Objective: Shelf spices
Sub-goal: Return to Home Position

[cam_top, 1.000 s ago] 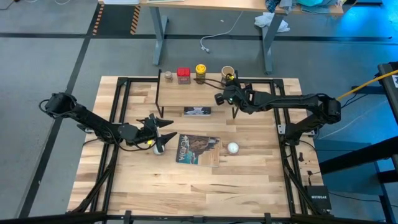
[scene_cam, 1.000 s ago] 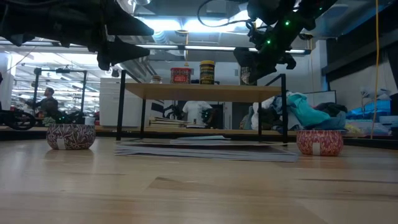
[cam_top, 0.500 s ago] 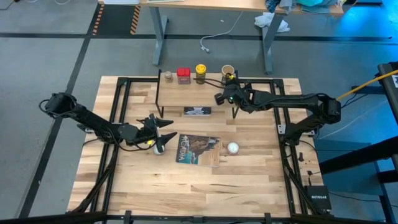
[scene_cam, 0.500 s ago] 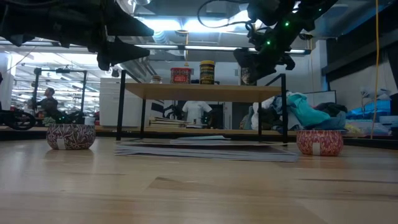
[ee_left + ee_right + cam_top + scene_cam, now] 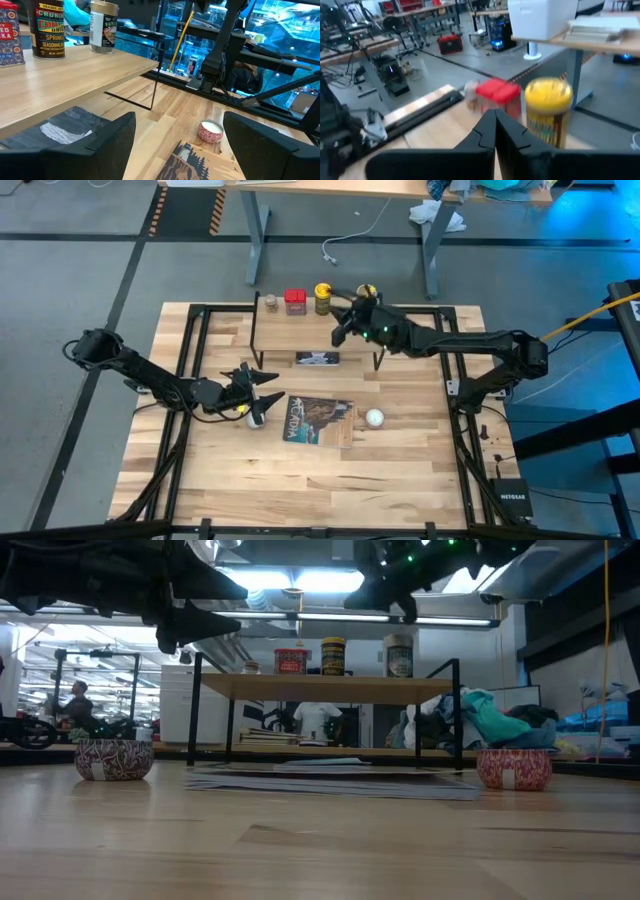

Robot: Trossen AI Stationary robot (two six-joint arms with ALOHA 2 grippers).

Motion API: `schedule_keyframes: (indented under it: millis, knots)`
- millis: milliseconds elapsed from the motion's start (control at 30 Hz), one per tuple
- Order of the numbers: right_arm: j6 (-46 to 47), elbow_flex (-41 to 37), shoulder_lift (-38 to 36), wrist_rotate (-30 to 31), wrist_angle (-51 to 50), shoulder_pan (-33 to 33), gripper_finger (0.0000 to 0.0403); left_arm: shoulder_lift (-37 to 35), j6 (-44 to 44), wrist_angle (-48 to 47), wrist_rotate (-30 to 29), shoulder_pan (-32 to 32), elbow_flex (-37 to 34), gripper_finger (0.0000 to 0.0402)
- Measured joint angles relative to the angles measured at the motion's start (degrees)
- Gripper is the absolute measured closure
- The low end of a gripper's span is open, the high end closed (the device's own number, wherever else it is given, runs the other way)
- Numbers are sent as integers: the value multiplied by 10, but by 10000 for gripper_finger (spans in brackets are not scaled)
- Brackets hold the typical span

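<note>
The spices stand in a row on the shelf (image 5: 300, 330) at the table's far side: tiny brownish jar (image 5: 270, 302), red tin (image 5: 294, 301), dark yellow-lidded jar (image 5: 322, 297) and tan jar (image 5: 367, 293). The low view shows them upright on the board (image 5: 330, 687), the tan jar (image 5: 398, 655) at the right end. My right gripper (image 5: 337, 335) hangs shut above the shelf (image 5: 385, 590), in front of the yellow-lidded jar (image 5: 548, 112) and red tin (image 5: 497, 92), touching nothing. My left gripper (image 5: 268, 385) hovers open over the table's left middle (image 5: 180, 145).
A flat picture book (image 5: 320, 420) lies mid-table, with a white-topped tin (image 5: 374, 418) to its right and another (image 5: 255, 420) under my left gripper. A small dark card (image 5: 317, 359) lies at the shelf's near edge. Black frame rails run along the table's sides.
My right gripper has risen and moved toward the table's left and far edge, away from the tan jar. The jar, before partly hidden behind the gripper in the low view, now shows whole and upright on the shelf. My left arm has kept still.
</note>
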Motion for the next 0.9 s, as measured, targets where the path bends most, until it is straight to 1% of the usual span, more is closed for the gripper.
schedule_keyframes:
  millis: [233,433,600,733,833,900]
  knots:
    - [-31,98,8,-29,-92,-47,398,0,0,0,0,5,0,108]
    - [-37,198,58,-55,-161,-66,398,0,-1,-3,0,8,0,108]
    - [-52,282,122,-41,-221,-67,398,0,-1,-4,0,10,0,108]
    - [-51,341,163,-36,-269,-79,398,0,-2,-14,0,10,0,108]
    - [-49,368,188,-25,-302,-86,398,0,-2,-12,0,10,0,108]
    - [-49,378,199,-28,-316,-91,398,0,-2,-13,0,10,0,108]
